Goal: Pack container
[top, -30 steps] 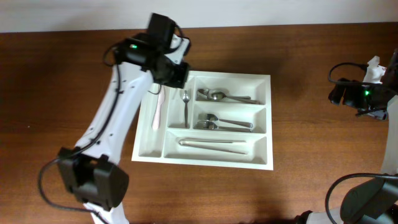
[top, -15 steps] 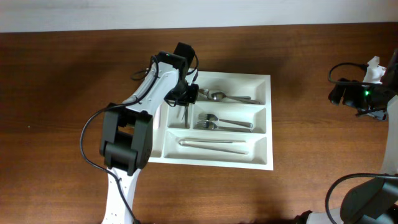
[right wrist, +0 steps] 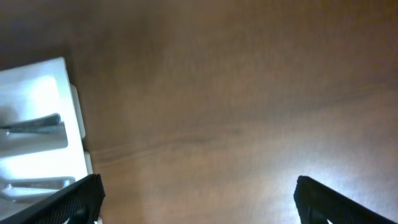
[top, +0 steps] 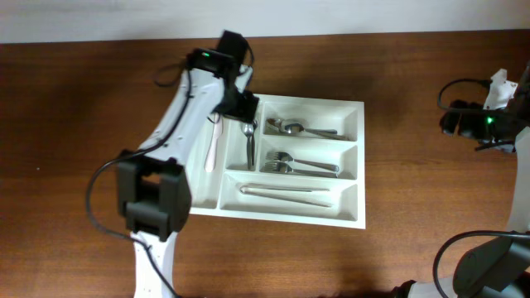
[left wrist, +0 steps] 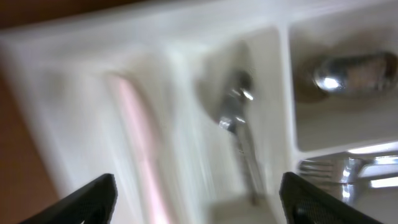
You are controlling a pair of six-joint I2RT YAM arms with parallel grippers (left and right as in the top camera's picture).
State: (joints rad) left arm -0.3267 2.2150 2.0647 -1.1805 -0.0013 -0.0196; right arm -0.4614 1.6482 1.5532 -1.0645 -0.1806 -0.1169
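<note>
Brown wood table [top: 83,124] fills the overhead view, with the white tray [top: 352,217] at its middle. From the lower left of the frame the left arm stretches up and bends right. The left gripper [top: 243,106] hangs over the tray's upper left corner, fingers spread wide and empty. Below it, a pink-handled utensil [top: 212,149] and two metal spoons [top: 248,142] lie in the two narrow compartments. At the right edge the right gripper [right wrist: 198,193] sits well apart from the tray, fingers wide.
</note>
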